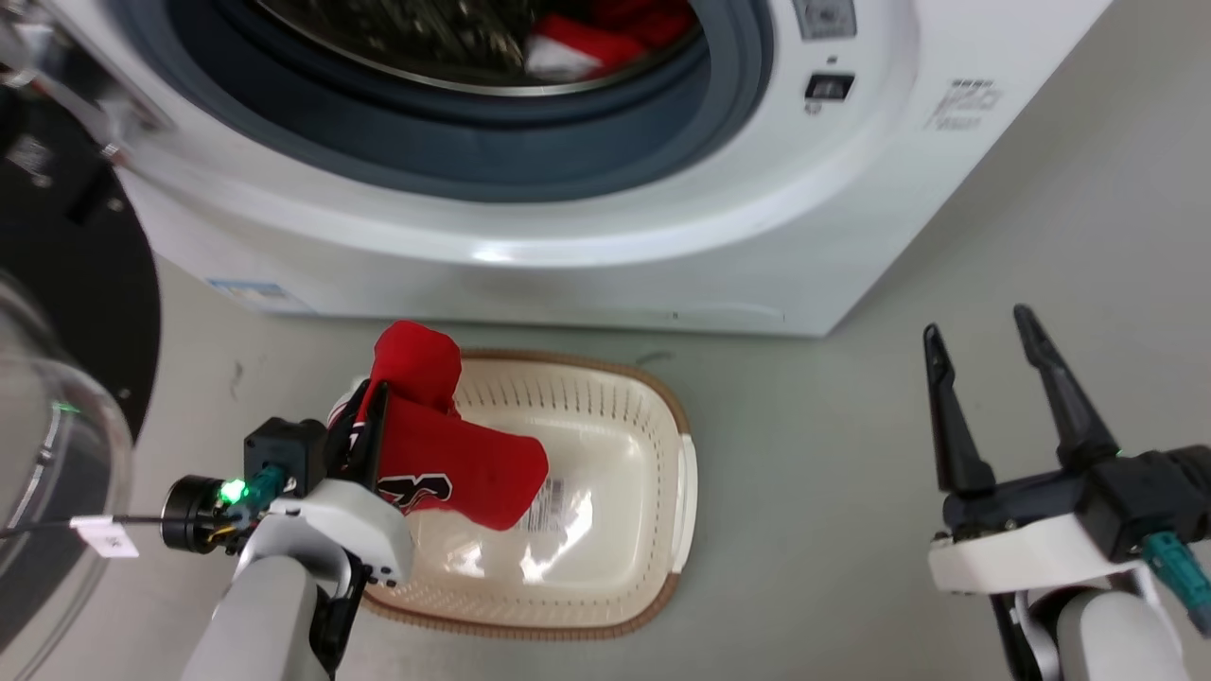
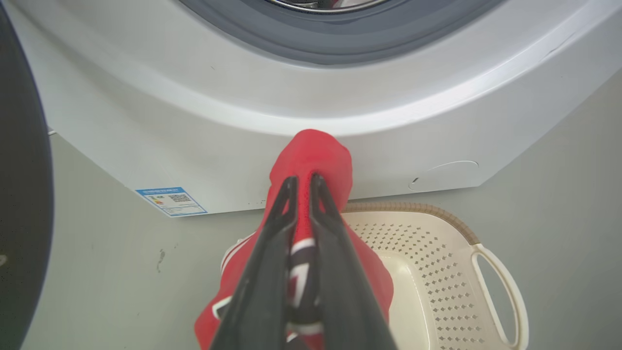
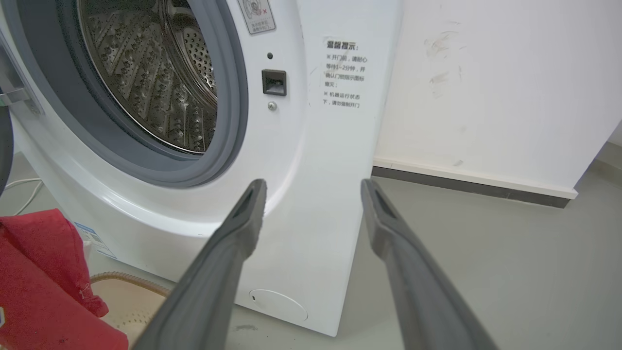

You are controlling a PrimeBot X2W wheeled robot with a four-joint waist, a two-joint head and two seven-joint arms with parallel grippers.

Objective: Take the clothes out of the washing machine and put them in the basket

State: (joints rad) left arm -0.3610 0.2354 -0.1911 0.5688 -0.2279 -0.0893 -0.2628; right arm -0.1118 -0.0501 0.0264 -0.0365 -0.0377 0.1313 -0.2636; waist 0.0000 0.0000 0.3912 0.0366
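1. Red fabric is pinched between the nearly closed fingers of the left hand (image 2: 303, 179). This red garment (image 1: 454, 454), printed with black-and-white lettering, is bunched above the fingertips and draped down around them.
2. Below that hand, the basket (image 1: 683, 445) is seen on the floor (image 1: 833, 454). The garment's lower fold is hung over the basket's left part, and whether it touches the bottom cannot be told.
3. Ahead of the left hand's fingertips, the white front of the washing machine (image 1: 568, 236) is found. Its porthole is open and its door (image 1: 85, 265) is swung out to that hand's left.
4. A second red garment (image 1: 605, 43) with white trim is seen inside the drum (image 3: 146, 73), ahead of both hands.
5. The right hand (image 1: 977, 322) is held wide open with nothing between its fingers. It is kept well apart from the basket, which lies to its left, and the machine's right front corner is seen ahead of it.
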